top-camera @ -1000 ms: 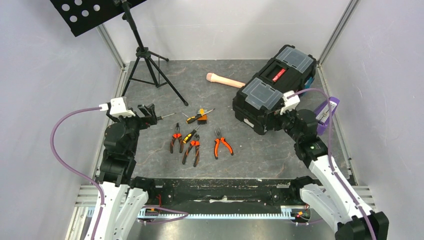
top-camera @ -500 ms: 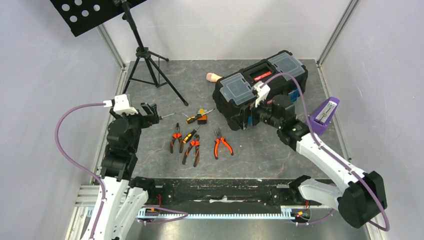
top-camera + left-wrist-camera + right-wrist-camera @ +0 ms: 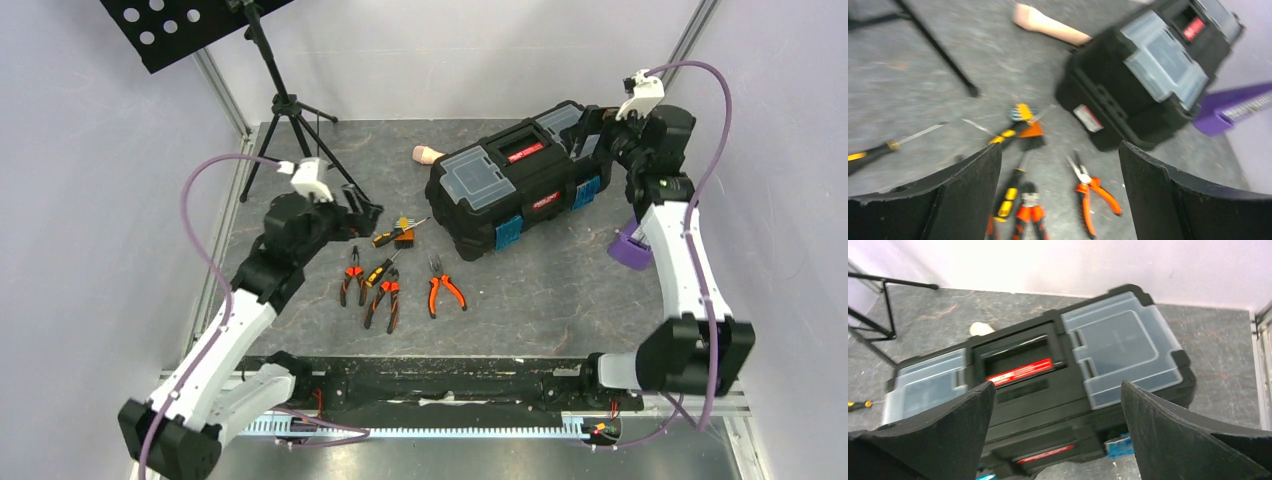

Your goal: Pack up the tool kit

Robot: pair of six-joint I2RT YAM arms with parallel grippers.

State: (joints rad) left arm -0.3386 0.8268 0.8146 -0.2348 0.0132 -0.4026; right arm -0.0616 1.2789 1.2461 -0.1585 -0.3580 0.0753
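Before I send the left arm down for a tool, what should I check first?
1. The left claw is open and empty: ok.
2. The right claw is open, holding nothing: ok.
3. The toolbox lid is raised to take tools: not ok, it is shut.
4. The blue latches are released: cannot tell.
5. The pliers lie free on the table: ok.

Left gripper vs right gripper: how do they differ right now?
Left gripper hangs near the loose screwdrivers, left of the toolbox in the top view; right gripper hangs above the toolbox's far right end. Left gripper's camera looks at pliers and screwdrivers lying loose; right gripper's looks down on the toolbox. Both are open and hold nothing.
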